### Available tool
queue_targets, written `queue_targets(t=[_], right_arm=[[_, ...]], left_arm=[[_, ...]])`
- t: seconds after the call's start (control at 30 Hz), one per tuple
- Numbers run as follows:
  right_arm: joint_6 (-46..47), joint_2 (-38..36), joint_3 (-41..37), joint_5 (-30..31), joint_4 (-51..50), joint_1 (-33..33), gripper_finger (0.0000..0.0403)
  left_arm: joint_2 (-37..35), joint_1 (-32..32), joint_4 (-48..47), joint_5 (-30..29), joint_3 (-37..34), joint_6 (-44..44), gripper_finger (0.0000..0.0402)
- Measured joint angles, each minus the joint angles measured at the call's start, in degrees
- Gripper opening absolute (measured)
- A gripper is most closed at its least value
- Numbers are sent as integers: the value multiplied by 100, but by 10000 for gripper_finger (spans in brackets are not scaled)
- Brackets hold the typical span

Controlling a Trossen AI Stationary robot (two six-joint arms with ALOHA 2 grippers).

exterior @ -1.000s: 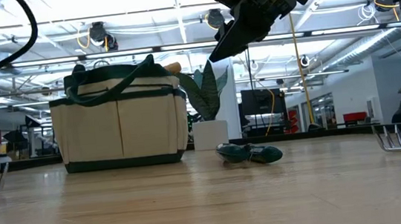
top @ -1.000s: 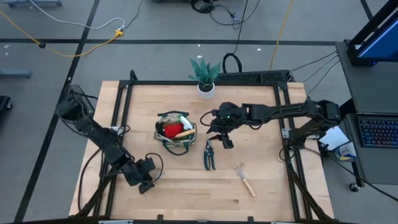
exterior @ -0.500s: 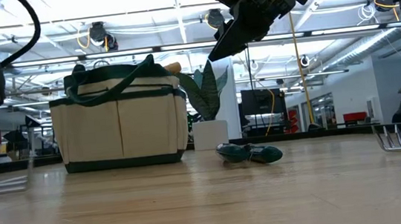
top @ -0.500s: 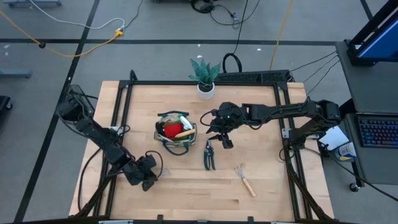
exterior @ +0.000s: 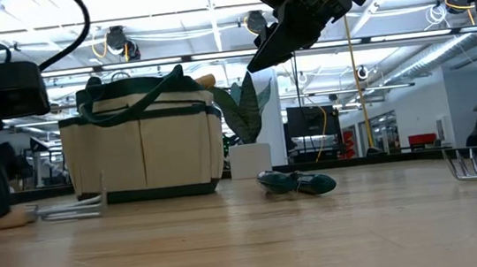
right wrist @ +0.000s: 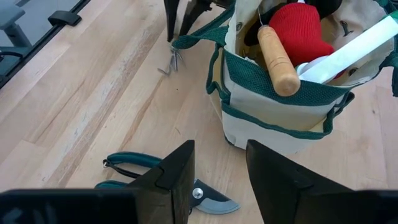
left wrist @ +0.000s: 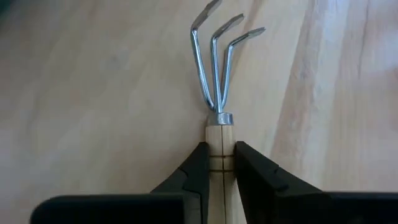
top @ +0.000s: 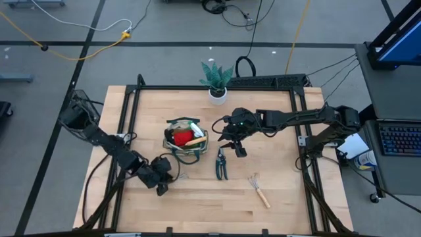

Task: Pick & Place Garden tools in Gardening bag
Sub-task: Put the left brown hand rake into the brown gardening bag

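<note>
My left gripper (top: 164,181) is shut on a wooden-handled rake (left wrist: 217,93) low over the table, near-left of the gardening bag (top: 186,139). The rake's metal tines (top: 179,176) point toward the table's right. The beige, green-trimmed bag (right wrist: 280,106) stands on its base and holds a red glove (right wrist: 298,28) and a wooden handle (right wrist: 277,59). My right gripper (right wrist: 221,152) hangs open in the air just right of the bag, above the dark pruning shears (top: 221,164) lying flat on the table. A second rake (top: 258,189) lies near-right. My left gripper pinches the rake's wooden handle (left wrist: 219,134) between its two fingers, just behind the metal collar at the tine end. The fingers lie along the handle, coming from the table's left. The rake lies about level at table height (exterior: 68,205); whether it touches the wood, I cannot tell.
A potted green plant (top: 216,80) in a white pot stands at the table's far edge behind the bag. A black frame rail (top: 306,141) runs along the table's sides. Bare wood lies along the near edge (top: 210,210).
My left gripper has moved toward the table's right and a little toward the far edge, closer to the bag. The rake has travelled with it, staying low and level, its tines now near the bag's front. My right gripper has kept still.
</note>
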Motion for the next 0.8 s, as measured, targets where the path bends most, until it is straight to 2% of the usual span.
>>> queue_targets(t=[0.27,0.5,0.67,0.8], right_arm=[[2,0,0,0,-1,0,134],[2,0,0,-2,-2,0,134],[2,0,0,-2,-4,0,134],[-2,0,0,-2,-2,0,134]], left_arm=[[8,340,-239,22,508,1144,63],[0,509,-1121,18,1252,1652,64],[0,501,-1976,-98,2048,2141,64],[0,509,-3176,-384,2835,2467,64]])
